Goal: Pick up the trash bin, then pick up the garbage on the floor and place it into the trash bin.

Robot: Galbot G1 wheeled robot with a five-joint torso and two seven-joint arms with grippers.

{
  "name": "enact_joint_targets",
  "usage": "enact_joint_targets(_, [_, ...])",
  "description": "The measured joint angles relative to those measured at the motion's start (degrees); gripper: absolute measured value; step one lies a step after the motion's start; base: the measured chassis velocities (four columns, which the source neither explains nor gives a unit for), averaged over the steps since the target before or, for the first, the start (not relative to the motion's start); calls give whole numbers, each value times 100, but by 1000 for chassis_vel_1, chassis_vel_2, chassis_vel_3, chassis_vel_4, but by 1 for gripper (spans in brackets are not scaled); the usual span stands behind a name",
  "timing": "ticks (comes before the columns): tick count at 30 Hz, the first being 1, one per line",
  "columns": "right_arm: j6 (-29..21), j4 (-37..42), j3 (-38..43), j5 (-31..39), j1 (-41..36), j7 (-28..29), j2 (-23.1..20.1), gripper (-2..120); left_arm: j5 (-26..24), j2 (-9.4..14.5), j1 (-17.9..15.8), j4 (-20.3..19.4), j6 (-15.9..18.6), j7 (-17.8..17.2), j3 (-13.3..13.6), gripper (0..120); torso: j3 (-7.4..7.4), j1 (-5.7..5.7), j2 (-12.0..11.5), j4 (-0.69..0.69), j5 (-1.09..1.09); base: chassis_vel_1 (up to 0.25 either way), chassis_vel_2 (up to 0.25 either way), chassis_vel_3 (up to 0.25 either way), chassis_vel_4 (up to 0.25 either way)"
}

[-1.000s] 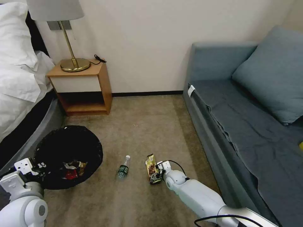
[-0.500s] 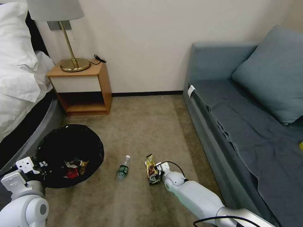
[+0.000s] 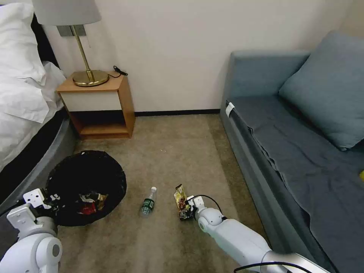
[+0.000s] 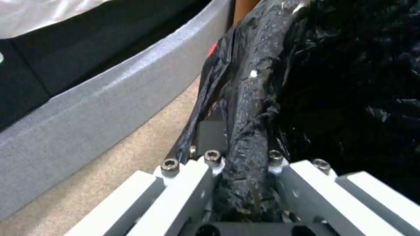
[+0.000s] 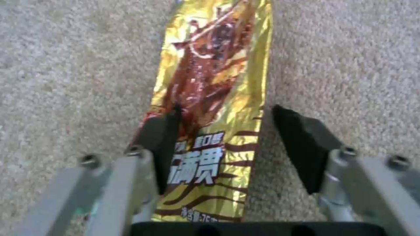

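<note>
Since a second ago, the trash bin (image 3: 86, 185) has slid a little toward the right of the head view with the left arm, and the right arm has drawn slightly down-frame along the wrapper.

At the lower left of the head view, the left hand (image 3: 44, 200) is clamped on the bin's near rim; the left wrist view shows its white fingers (image 4: 188, 183) closed tight over a fold of the black liner (image 4: 249, 137). The bin sits beside the bed's grey base (image 4: 109, 95), with a red-white packet (image 3: 86, 207) and other scraps already inside.

Right of the bin, the small bottle (image 3: 148, 201) with the green label lies on the carpet (image 3: 170, 151), apart from both hands.

Farther right, low in the frame, the gold-brown snack wrapper (image 3: 182, 201) lies flat on the carpet with the right hand (image 3: 191, 203) at its near end. In the right wrist view the right hand (image 5: 223, 144) stands roughly half open, one dark pad (image 5: 162, 144) over the wrapper's (image 5: 214, 98) edge and the other out over bare carpet; it grips nothing yet.

The step in hand looks like grasping the wrapper. Doing it well likely means pressing the pads low into the pile so the thin foil buckles upward between them, centring the wrapper before closing, and keeping the bin steady nearby.
</note>
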Motion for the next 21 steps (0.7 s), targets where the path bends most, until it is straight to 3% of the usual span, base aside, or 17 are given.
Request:
enact_joint_targets(4, [20, 60, -11, 1, -24, 9, -46, 33, 41, -8, -23, 36, -8, 5, 40, 2, 0, 0, 0, 0, 0, 0, 0, 0, 0])
enact_joint_targets(8, [22, 103, -18, 9, -34, 16, -69, 25, 46, -8, -31, 43, -9, 9, 44, 2, 0, 0, 0, 0, -1, 0, 0, 0, 0])
enact_joint_targets(12, [0, 417, -50, 213, -66, 40, -205, 5, 47, -3, -43, 44, -9, 13, 51, 2, 0, 0, 0, 0, -1, 0, 0, 0, 0])
enact_joint_targets(15, [-13, 610, -52, 317, -88, 46, -293, 0, 48, -8, -49, 52, -9, 13, 60, 2, 0, 0, 0, 0, -1, 0, 0, 0, 0])
enact_joint_targets(21, [-20, 927, -10, 491, -137, 114, -395, 0, 56, -24, -54, 77, -9, 15, 92, 2, 0, 0, 0, -1, -1, 0, 0, 0, 0])
